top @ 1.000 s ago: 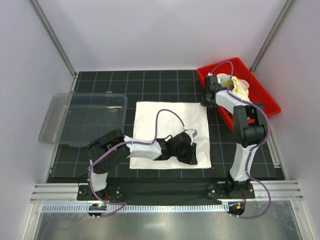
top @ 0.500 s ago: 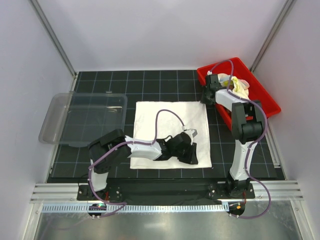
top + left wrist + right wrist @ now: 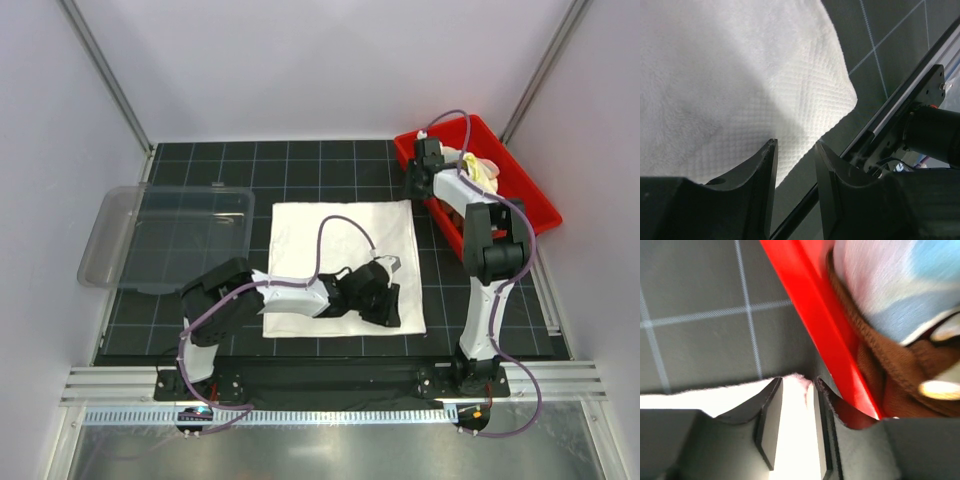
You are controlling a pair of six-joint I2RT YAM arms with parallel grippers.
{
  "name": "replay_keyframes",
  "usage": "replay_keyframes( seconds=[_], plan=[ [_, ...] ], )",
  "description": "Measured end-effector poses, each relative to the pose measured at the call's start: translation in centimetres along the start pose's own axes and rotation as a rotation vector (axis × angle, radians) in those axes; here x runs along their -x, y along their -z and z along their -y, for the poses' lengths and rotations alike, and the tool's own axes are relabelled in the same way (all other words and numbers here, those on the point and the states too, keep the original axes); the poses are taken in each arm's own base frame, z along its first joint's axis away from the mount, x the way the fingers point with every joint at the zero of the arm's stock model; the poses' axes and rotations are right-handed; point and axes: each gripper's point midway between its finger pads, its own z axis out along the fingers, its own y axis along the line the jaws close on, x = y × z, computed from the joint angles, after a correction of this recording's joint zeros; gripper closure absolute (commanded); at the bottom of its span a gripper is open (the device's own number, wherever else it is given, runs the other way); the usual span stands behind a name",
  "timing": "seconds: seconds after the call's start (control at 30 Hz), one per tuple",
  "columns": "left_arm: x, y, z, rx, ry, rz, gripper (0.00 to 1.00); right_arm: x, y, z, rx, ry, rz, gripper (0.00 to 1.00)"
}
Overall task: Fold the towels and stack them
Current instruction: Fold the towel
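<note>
From the top camera, the cream-white towel lies spread flat in the middle of the black gridded mat. The left gripper is low over the towel's near right part, just inside its near right corner. The right gripper reaches far out to the towel's far right corner, just beside the left wall of the red bin. In the bin lie bunched cloths, among them a yellow towel. A clear plastic tray sits on the left of the mat, apart from the white towel.

The left wrist camera shows the left gripper with its jaws parted and a clear gap between them. The cream-white towel fills the left and middle of this view, its woven corner ending just past the fingertips. Its edge crosses the top of the gap, with dark mat showing below it. No cloth is bunched or pinched between the fingers.

The right wrist camera shows the right gripper with its jaws also standing apart. The cream-white towel runs in from the left, and its fuzzy corner lies in the gap between them. Just to the right runs the slanting wall of the red bin. Behind it is a brown towel with a stitched hem. A pastel towel in pink and blue lies on top of the brown one.
</note>
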Motion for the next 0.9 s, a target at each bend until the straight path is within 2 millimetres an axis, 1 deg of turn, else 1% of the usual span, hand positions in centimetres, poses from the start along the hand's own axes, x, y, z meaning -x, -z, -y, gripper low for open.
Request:
replay_keyframes(
  seconds=[0.07,0.1,0.13,0.17,0.2,0.23,0.27,0.3,0.33,0.4,0.43,0.47,0.53,0.6,0.67,0.73,0.8,0.9],
  plan=[
    [0.4,0.3,0.4,0.028,-0.027,-0.022,0.57,1.6,1.0,-0.2,-0.005,-0.009,0.014,0.59],
    [0.8,0.5,0.7,0.042,-0.044,-0.029,0.55,2.6,1.7,-0.2,-0.012,-0.014,0.024,0.60],
    [1.5,0.9,1.2,0.057,-0.058,-0.034,0.52,3.6,2.5,-0.1,-0.021,-0.021,0.032,0.64],
    [2.5,1.3,2.0,0.062,-0.079,-0.027,0.52,4.5,3.5,-0.2,-0.025,-0.035,0.040,0.69],
    [3.9,1.8,2.8,0.066,-0.100,-0.009,0.51,5.2,4.6,-0.1,-0.028,-0.052,0.047,0.70],
    [5.1,2.6,3.6,0.070,-0.117,0.007,0.50,5.5,5.7,-0.2,-0.027,-0.067,0.049,0.70],
    [6.5,3.5,4.2,0.077,-0.129,0.032,0.50,5.4,7.1,-0.1,-0.027,-0.088,0.046,0.74],
    [7.5,4.5,4.5,0.089,-0.138,0.051,0.50,5.1,8.3,0.1,-0.028,-0.103,0.040,0.75],
    [8.7,6.0,4.5,0.104,-0.141,0.077,0.50,4.3,9.7,0.4,-0.026,-0.123,0.035,0.74],
    [10.5,9.5,3.4,0.160,-0.137,0.124,0.47,1.5,12.2,1.0,-0.020,-0.150,-0.004,0.74],
    [11.3,11.4,2.5,0.190,-0.125,0.156,0.47,-0.2,13.2,1.4,-0.016,-0.162,-0.025,0.75],
    [11.6,13.2,1.5,0.220,-0.111,0.182,0.46,-2.2,14.0,1.7,-0.014,-0.171,-0.058,0.74],
    [11.6,16.5,-1.2,0.289,-0.073,0.215,0.46,-5.5,14.7,2.2,-0.017,-0.185,-0.116,0.74],
    [10.8,18.4,-3.9,0.350,-0.040,0.230,0.47,-9.3,14.9,2.8,-0.029,-0.198,-0.189,0.74],
    [8.9,19.1,-6.9,0.429,-0.010,0.202,0.48,-12.6,14.9,3.4,-0.046,-0.221,-0.252,0.74],
    [6.3,18.7,-9.6,0.501,0.013,0.143,0.49,-15.4,15.2,3.9,-0.060,-0.250,-0.306,0.74],
    [3.4,18.2,-12.1,0.570,0.039,0.069,0.49,-17.8,15.7,4.1,-0.055,-0.297,-0.338,0.73],
    [0.0,18.1,-14.8,0.642,0.076,-0.001,0.48,-20.4,16.4,3.8,-0.024,-0.346,-0.377,0.75]
  ],
)
